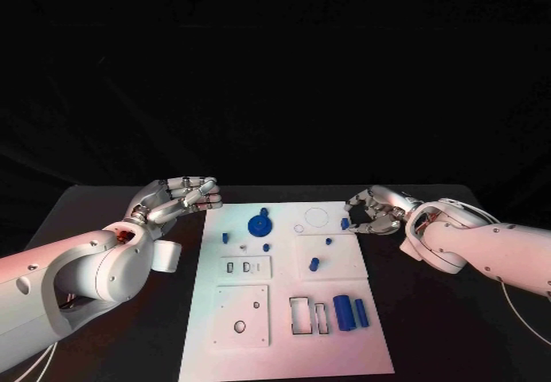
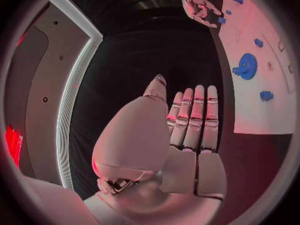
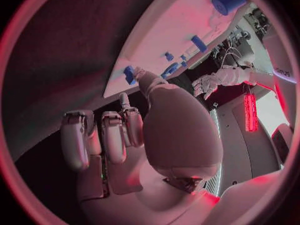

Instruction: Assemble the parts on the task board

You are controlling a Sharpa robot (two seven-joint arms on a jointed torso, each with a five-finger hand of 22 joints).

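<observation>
The white task board [image 1: 287, 334] lies mid-table, carrying small blue parts: a round disc [image 1: 260, 225], two cylinders [image 1: 343, 312] and little pegs. The left hand [image 1: 184, 199] hovers empty with fingers apart; the right hand [image 1: 373, 213], fingers loosely curled, touches a small blue peg [image 1: 345, 224] at the board's edge.

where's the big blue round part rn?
Head view: the round blue part sits on the far left area of the task board, nearer the left hand than the right hand.
</observation>
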